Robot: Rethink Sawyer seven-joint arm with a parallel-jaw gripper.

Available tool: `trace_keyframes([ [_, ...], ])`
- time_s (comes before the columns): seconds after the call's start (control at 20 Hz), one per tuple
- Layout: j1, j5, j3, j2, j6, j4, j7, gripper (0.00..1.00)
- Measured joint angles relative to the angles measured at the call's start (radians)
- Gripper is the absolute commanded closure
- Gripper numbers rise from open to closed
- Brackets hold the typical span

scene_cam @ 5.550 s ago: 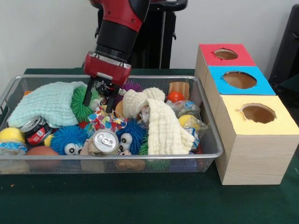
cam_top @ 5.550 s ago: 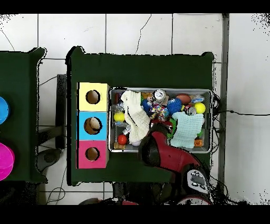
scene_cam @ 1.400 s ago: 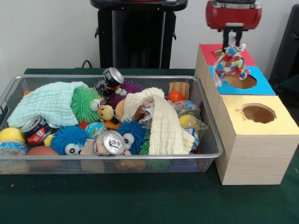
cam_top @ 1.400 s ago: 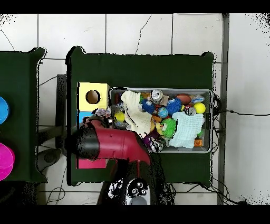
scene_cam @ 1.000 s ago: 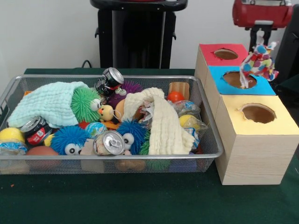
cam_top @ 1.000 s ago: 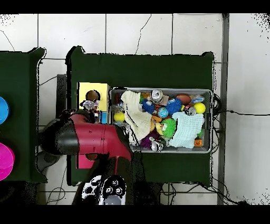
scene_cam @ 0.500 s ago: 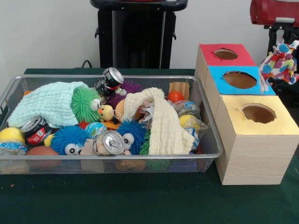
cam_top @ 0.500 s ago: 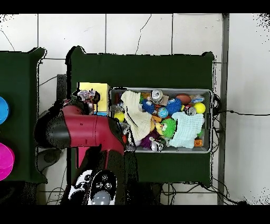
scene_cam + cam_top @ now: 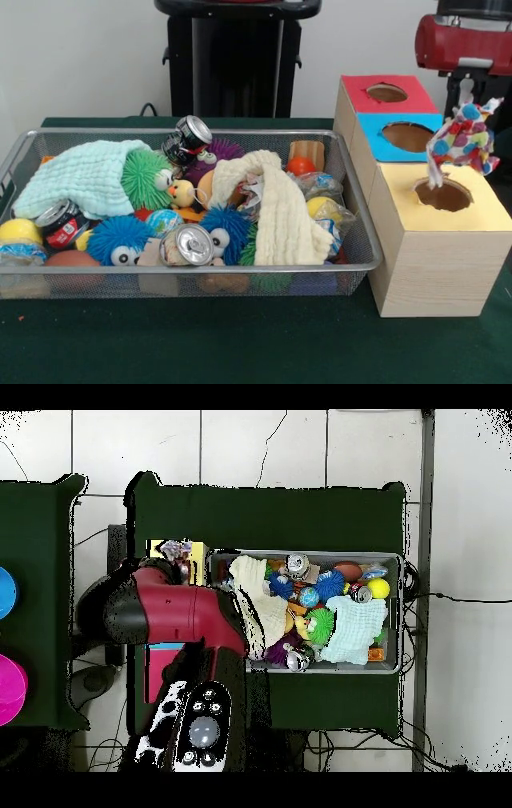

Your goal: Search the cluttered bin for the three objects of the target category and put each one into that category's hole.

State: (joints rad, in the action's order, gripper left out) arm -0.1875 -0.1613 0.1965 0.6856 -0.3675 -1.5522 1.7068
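dangling from the closed jaws [image 9: 468,100], a spotted cloth [image 9: 462,140] hangs above the yellow box's hole [image 9: 445,194].

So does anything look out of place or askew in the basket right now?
One soda can sits tipped on top of the pile in the wire basket, leaning against the purple spiky ball. The cream waffle towel sprawls across the toys. Nothing has spilled outside.

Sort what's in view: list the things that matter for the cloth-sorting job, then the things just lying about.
Part of the job:
- spotted cloth, hanging from the gripper
- hole in the yellow-topped box
- wire bin

Just lying about:
- cream waffle towel
- mint towel
- cans
- spiky balls
- red-topped box and blue-topped box
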Motion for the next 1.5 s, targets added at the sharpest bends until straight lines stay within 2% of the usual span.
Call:
trace_keyframes([
  [0.25, 0.023, 0.0, 0.0, -0.043, 0.035, 0.002, 0.0, 1.0],
  [0.7, 0.02, -0.015, 0.0, -0.111, 0.065, 0.002, 0.0, 1.0],
  [1.5, -0.089, -0.115, 0.006, -0.133, 0.066, 0.002, 0.0, 1.0],
])
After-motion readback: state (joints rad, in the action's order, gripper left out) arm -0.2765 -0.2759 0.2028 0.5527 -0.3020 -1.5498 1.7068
